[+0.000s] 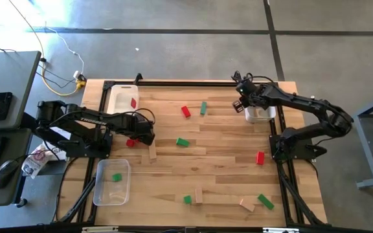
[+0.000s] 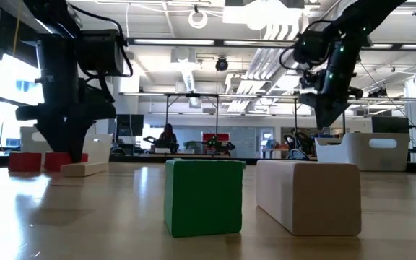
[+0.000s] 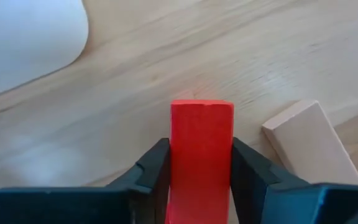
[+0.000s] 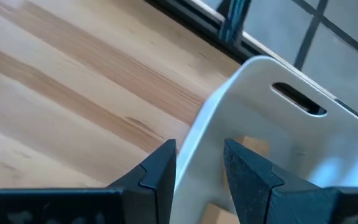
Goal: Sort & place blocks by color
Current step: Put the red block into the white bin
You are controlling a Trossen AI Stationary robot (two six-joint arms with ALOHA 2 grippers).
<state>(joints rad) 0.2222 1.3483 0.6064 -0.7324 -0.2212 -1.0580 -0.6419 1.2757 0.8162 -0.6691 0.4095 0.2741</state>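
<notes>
Left end effector (image 3: 201,171) is clamped on a red block (image 3: 201,149), which could be dragged against the wood block (image 3: 308,144) at its three o'clock.

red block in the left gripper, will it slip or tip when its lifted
The red block looks rigid, with flat painted sides, so it probably won't deform. The left gripper has its fingers against two opposite flat faces, which should hold it square, though smooth paint could let it slide a little. It seems small and likely light; it lies flat on the table, so tipping looks unlikely.
</notes>
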